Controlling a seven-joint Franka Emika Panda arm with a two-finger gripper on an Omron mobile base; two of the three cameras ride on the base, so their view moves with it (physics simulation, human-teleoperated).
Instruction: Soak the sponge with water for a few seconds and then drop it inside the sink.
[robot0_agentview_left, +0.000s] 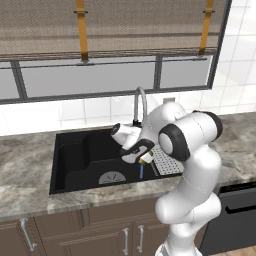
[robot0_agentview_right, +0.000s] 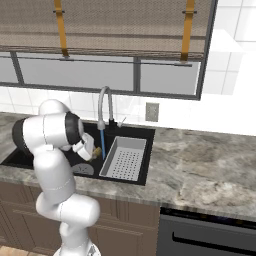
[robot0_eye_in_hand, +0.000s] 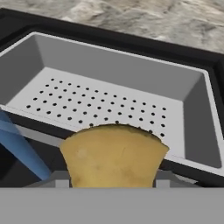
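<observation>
Gripping the sponge (robot0_eye_in_hand: 113, 155), the hand (robot0_agentview_left: 145, 159) is hanging over the sink (robot0_agentview_left: 70, 155), its jaws held wide apart around the yellow-orange lump. In the hand view the sponge is bulging up between the two finger tips, broad and rounded at the top. In the left base view it is showing as a small yellow spot at the tip of the hand, and in the right base view it is sitting just beside the water (robot0_agentview_right: 102, 142).

The water is running down as a thin blue stream from the faucet (robot0_agentview_right: 104, 102) into the basin. In the hand view it is slanting past the sponge on the left side, close to it; I cannot tell whether the stream is actually touching the sponge. In the left base view a short blue streak is dropping just below the hand.

Beyond the sponge, the grey drainer tray (robot0_eye_in_hand: 192, 113) is sitting in the right part of the sink, its floor dotted with holes. The round grey drain (robot0_agentview_left: 112, 177) is lying on the basin floor, below and to the left of the hand. The marbled bench (robot0_agentview_right: 200, 160) is spreading round the sink, with a window (robot0_agentview_left: 90, 77) and its blind above the faucet.
</observation>
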